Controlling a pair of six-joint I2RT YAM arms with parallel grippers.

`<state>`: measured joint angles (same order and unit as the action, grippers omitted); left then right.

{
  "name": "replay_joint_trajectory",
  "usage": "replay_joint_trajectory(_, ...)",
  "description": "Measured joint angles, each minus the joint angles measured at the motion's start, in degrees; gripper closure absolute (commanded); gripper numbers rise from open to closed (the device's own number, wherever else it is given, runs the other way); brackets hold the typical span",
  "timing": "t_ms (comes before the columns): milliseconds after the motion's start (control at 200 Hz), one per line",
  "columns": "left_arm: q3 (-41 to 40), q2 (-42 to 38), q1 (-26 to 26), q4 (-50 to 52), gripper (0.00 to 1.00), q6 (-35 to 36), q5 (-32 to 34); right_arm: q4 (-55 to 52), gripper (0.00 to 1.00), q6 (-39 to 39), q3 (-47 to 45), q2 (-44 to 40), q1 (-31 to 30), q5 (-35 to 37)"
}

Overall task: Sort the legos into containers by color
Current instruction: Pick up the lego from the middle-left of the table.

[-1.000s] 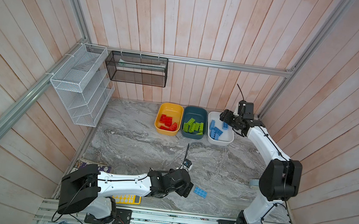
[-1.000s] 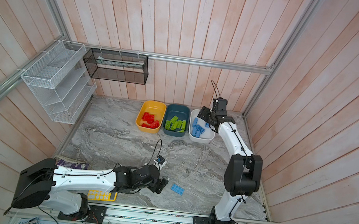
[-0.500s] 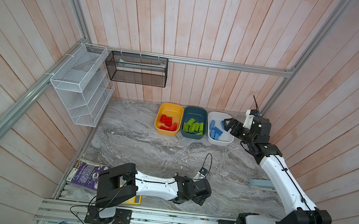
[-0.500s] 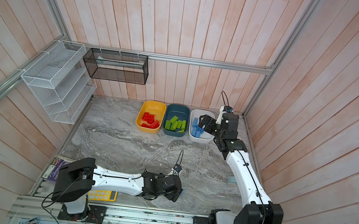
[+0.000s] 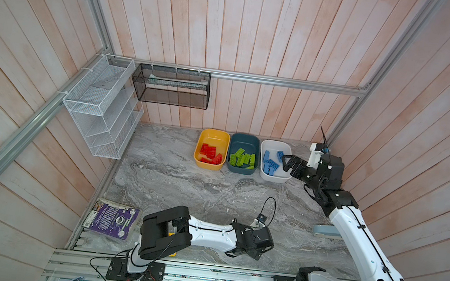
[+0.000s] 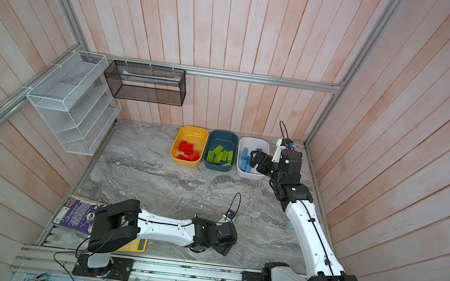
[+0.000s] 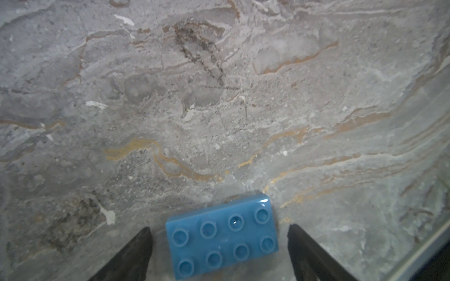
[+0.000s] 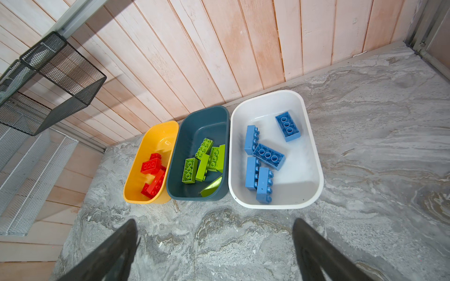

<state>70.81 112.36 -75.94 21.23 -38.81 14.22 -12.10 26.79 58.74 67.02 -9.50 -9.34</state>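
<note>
A loose light blue lego (image 7: 222,237) lies studs-up on the marble between the fingers of my left gripper (image 7: 219,228). The jaws are open, with a gap on each side of the brick. In both top views the left gripper (image 5: 250,252) points down near the front edge and hides that brick. My right gripper (image 5: 288,163) hangs open and empty by the white tub (image 5: 276,145). The yellow tub (image 8: 160,138) holds red legos (image 8: 153,170). The teal tub (image 8: 202,121) holds green legos (image 8: 204,160), and the white tub (image 8: 302,170) holds blue legos (image 8: 265,155).
A white wire rack (image 5: 101,107) and a black mesh basket (image 5: 171,87) hang on the walls at the back left. A purple booklet (image 5: 111,219) lies at the front left. A yellow calculator (image 6: 133,245) shows partly under the left arm.
The left gripper has moved right over the loose blue brick, which now sits between its jaws. The right gripper has drawn back from over the white tub toward the right, jaws wider.
</note>
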Motion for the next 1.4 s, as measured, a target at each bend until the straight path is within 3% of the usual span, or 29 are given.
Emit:
replay_joint_trajectory(110,0.8,0.6,0.0,0.4,0.20,0.0,0.1,-0.2,0.02,-0.2,0.0,-0.1,0.0,0.0)
replay_joint_trajectory(330,2.5,1.5,0.0,0.9,0.41,-0.9,1.1,-0.6,0.02,-0.3,-0.6,-1.0,0.0,0.0)
replay_joint_trajectory(875,3.8,1.7,1.4,3.8,0.41,0.9,1.1,-1.2,0.02,-0.4,-0.7,-2.1,0.0,0.0)
replay_joint_trajectory(1400,6.0,-0.4,14.4,2.6,0.40,8.0,0.1,-1.7,0.02,0.5,-1.0,-4.0,0.0,0.0)
